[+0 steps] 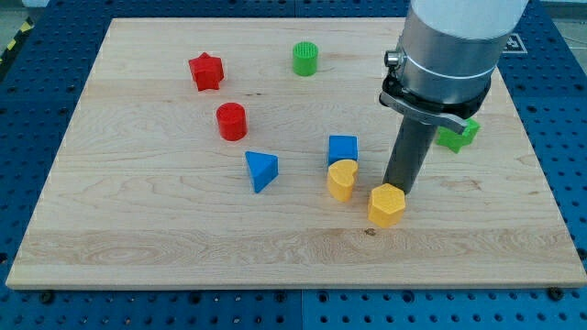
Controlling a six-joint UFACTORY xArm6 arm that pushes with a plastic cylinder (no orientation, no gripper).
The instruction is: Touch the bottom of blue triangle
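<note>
The blue triangle [261, 170] lies on the wooden board [138, 220], a little left of centre. My tip [396, 189] is at the lower end of the dark rod, well to the view's right of the triangle. It stands just behind the yellow hexagon [386, 204] and appears to touch it. A yellow heart [341, 180] and a blue cube [343, 148] sit between the triangle and my tip.
A red star [206, 71] and a red cylinder [231, 121] lie toward the view's upper left. A green cylinder [304, 58] is near the top edge. A green block [458, 134] is partly hidden behind the arm at the right.
</note>
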